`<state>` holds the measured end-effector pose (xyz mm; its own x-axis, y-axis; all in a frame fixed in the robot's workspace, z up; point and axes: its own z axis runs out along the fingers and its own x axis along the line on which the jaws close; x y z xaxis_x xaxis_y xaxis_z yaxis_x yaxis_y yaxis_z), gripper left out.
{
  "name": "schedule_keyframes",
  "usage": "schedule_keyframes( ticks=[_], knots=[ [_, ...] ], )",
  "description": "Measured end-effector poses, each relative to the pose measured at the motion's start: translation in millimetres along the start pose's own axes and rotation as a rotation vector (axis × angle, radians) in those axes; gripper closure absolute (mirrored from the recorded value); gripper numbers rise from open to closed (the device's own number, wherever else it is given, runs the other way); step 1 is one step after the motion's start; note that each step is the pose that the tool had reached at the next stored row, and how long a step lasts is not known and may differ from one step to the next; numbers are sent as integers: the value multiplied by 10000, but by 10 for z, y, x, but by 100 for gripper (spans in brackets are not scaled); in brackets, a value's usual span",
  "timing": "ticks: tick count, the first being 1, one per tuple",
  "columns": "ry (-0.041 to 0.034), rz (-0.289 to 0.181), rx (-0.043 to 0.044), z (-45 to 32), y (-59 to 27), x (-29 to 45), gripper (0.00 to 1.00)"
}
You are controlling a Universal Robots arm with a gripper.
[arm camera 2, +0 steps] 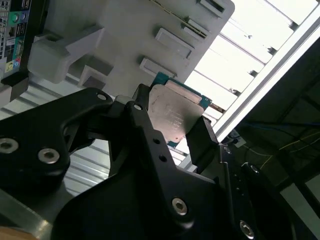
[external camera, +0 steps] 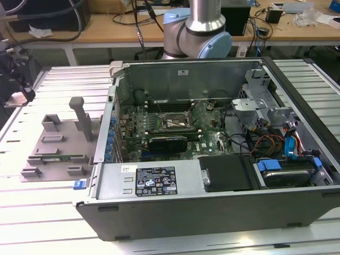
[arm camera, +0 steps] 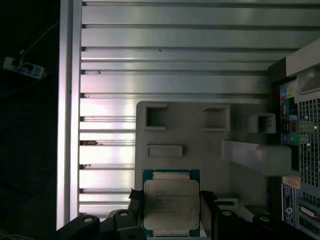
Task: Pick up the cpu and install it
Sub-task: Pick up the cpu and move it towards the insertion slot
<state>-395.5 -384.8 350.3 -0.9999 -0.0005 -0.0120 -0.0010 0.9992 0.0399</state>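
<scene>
Cpu (arm camera: 171,206) sits between the two fingers of the gripper (arm camera: 171,201), which pinch it by two opposite edges, shiny top facing the first wrist camera. Under the gripper lies the grey tray (arm camera: 200,140) on the table (arm camera: 175,60). The open computer case (arm camera: 305,125) stands off to one side of the gripper.
</scene>
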Motion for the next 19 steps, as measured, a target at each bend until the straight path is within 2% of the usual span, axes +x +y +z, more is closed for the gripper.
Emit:
schedule_keyframes(
  ticks=[16,19],
  knots=[
    [0,0,0,-298,12,-11,46],
    [-2,1,-1,-300,12,-11,46]
  ],
)
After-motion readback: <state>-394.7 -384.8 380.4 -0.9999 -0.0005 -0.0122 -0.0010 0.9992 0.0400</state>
